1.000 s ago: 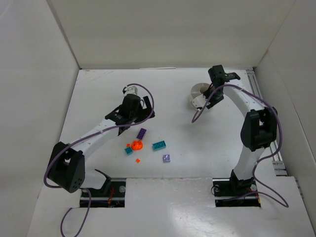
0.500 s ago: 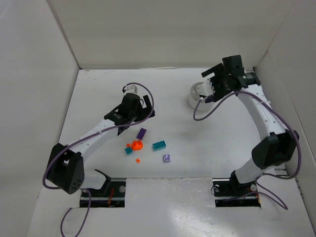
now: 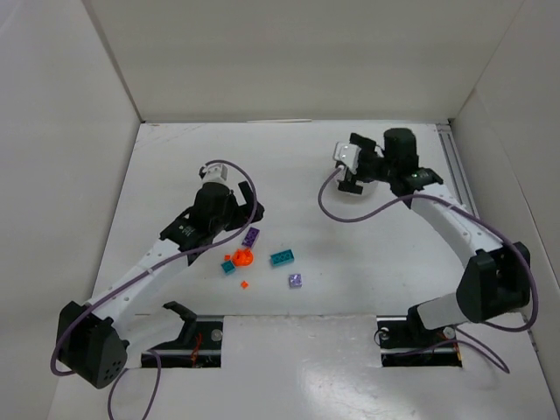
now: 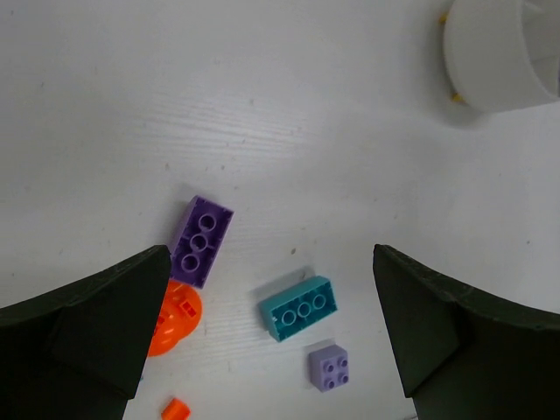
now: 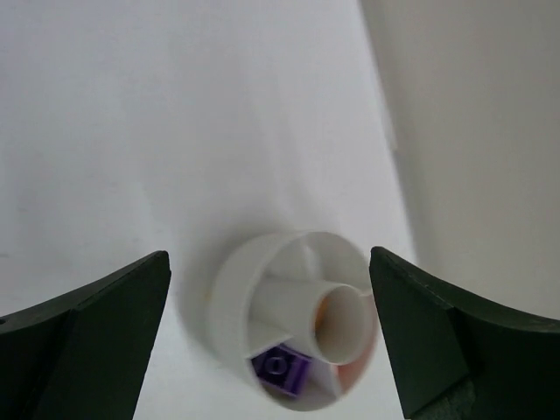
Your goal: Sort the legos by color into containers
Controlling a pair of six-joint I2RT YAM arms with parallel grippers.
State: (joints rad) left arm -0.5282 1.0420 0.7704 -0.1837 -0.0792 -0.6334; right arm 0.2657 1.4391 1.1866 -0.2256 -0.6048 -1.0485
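Loose legos lie on the white table: a purple brick [image 4: 201,241], a teal brick [image 4: 297,308], a small lilac brick [image 4: 330,367], an orange round piece [image 4: 175,319] and a tiny orange bit [image 4: 175,408]. In the top view the purple brick [image 3: 251,235] and the teal brick [image 3: 282,257] lie just in front of my left gripper [image 3: 243,219]. That left gripper [image 4: 271,262] hangs open above them, holding nothing. The white dish [image 5: 236,297] holds a purple brick [image 5: 280,367] in one wedge. My right gripper [image 5: 269,258] hovers open over the dish.
White walls enclose the table on the left, back and right. In the top view the right wrist [image 3: 398,149] covers most of the dish. A small teal bit [image 3: 228,268] lies beside the orange round piece [image 3: 242,257].
The right wrist swung out to the right, then back left over the dish, and its jaws now stand wide. The left arm shifted a little, its gripper drawing nearer the legos.
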